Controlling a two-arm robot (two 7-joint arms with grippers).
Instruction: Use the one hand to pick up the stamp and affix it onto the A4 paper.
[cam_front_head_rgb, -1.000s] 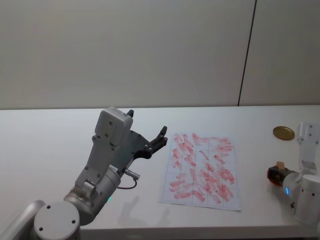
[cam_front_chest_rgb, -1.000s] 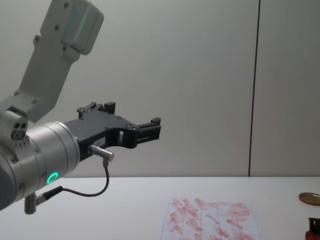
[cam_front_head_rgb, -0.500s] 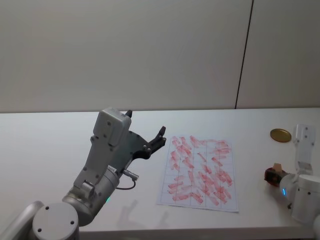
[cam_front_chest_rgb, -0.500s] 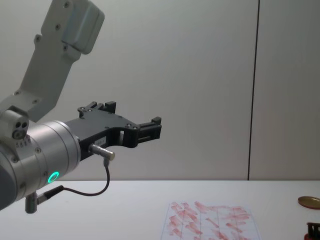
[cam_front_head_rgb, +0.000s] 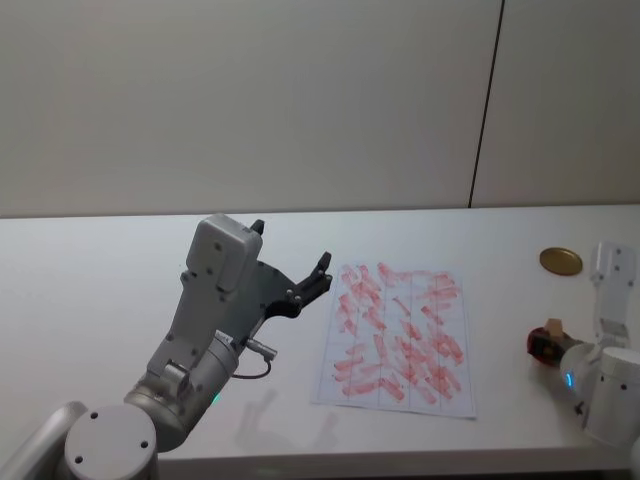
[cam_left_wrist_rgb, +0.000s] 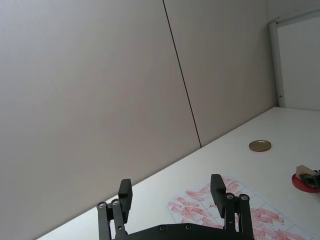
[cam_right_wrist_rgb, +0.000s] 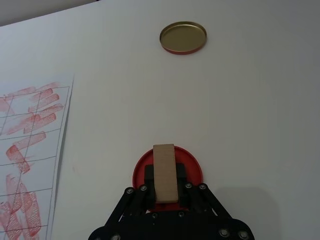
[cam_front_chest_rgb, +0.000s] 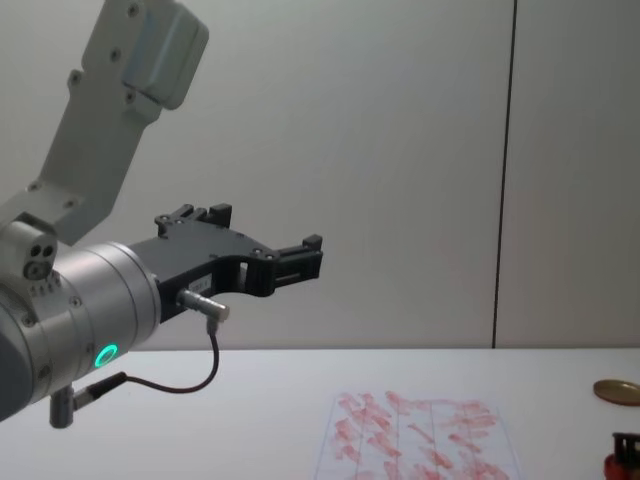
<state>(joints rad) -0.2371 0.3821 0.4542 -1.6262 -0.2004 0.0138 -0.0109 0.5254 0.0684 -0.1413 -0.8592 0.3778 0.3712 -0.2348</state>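
Since a second ago the white rectangular A4 paper (cam_front_head_rgb: 395, 335), covered in rows of smudgy red-pink marks, has drifted slightly left in the head view. The left gripper (cam_left_wrist_rgb: 171, 186) still hangs raised beside it, fingers spread. The black fingered hand (cam_right_wrist_rgb: 165, 176) on the right arm pinches the stamp (cam_right_wrist_rgb: 164, 159) — a small, plain, pale beige wooden block — on the low red round base (cam_right_wrist_rgb: 193, 167), well right of the paper.

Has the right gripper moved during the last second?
No. In the head view, the right gripper holds its place relative to the gold disc, the stamp over the red base.
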